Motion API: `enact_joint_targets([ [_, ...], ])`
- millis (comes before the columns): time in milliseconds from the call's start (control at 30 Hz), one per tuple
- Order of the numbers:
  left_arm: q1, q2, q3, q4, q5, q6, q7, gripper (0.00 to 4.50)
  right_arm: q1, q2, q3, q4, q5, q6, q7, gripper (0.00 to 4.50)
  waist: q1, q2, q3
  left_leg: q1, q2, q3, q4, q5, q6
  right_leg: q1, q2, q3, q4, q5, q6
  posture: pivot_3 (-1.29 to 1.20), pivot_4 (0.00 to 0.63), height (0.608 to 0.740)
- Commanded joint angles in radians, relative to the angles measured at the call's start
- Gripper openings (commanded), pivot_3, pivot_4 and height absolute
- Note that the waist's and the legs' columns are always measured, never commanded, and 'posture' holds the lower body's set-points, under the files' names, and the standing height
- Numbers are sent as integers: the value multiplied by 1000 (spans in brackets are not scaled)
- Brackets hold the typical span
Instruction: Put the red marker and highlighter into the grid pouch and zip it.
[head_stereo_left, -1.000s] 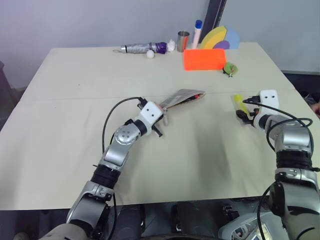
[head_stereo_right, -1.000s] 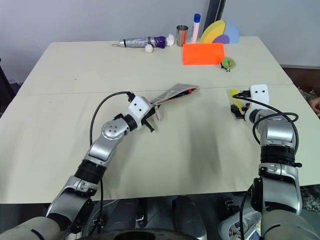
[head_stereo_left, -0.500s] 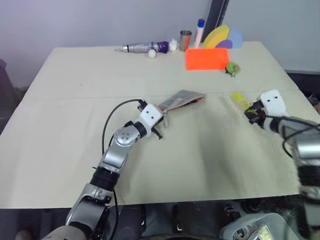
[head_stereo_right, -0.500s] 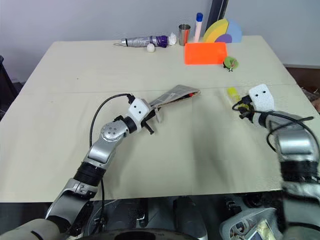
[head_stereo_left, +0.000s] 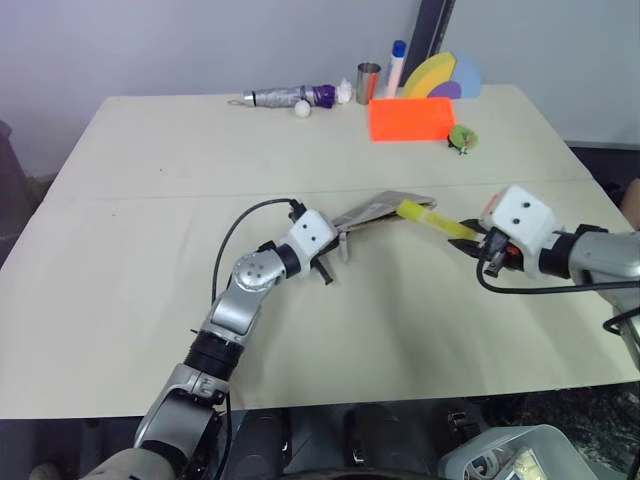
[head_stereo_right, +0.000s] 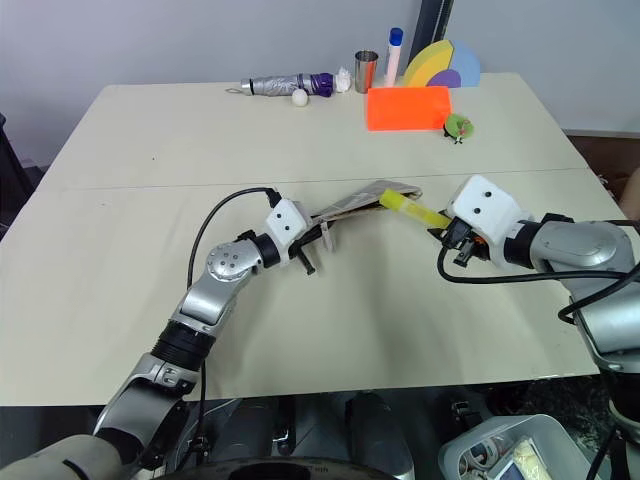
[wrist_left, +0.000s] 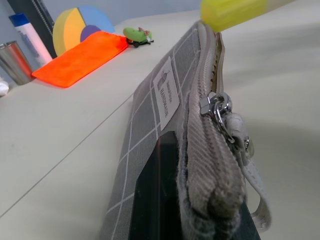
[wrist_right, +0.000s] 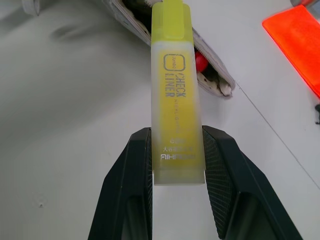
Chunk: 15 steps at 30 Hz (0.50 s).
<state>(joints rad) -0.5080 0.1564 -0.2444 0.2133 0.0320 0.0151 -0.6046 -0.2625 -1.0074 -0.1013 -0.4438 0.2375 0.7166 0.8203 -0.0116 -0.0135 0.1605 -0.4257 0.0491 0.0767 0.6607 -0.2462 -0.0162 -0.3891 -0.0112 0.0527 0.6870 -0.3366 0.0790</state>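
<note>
The grid pouch (head_stereo_left: 383, 208) lies mid-table, grey with white lines, its near end raised in my left gripper (head_stereo_left: 335, 246), which is shut on it. The zipper pull (wrist_left: 219, 107) hangs at that end, and the zip stands open beyond it. My right gripper (wrist_right: 176, 172) is shut on the back end of the yellow highlighter (wrist_right: 175, 95). The highlighter's (head_stereo_left: 430, 219) front end points at the pouch's open far mouth and is just touching it. A red end of the red marker (wrist_right: 201, 62) shows inside that mouth; the rest is hidden in the pouch.
Along the far edge are a flat orange-red pouch or cloth, a metal cup (head_stereo_left: 367, 82), a pink-white tube with a blue cap (head_stereo_left: 395, 66), a coloured half-disc (head_stereo_left: 447, 78), a green toy (head_stereo_left: 461, 137) and a lying silver-purple tube (head_stereo_left: 285, 96).
My right gripper closed on the highlighter at the table's right, lifted it and carried it left to the pouch's mouth. The left gripper kept its hold on the pouch, nearly still.
</note>
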Motion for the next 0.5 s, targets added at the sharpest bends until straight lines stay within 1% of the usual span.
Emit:
enact_joint_targets([
  [33,-9,-5,-6,-51,-12,-14,-5,0,-30,-5,8,1,-6,-13,3,854,0,0,0,0,0,0,0,0,0,0,0,0,0,0,0,0,150,740],
  [333,6,-3,-6,-73,-11,-9,-4,0,-49,-16,48,15,-14,-29,31,854,0,0,0,0,0,0,0,0,0,0,0,0,0,0,0,0,150,740],
  [500,10,31,-53,-83,27,-63,-36,0,-70,-60,109,-9,-55,-60,79,854,-1,0,0,0,0,0,0,0,0,0,0,0,0,0,0,0,150,740],
])
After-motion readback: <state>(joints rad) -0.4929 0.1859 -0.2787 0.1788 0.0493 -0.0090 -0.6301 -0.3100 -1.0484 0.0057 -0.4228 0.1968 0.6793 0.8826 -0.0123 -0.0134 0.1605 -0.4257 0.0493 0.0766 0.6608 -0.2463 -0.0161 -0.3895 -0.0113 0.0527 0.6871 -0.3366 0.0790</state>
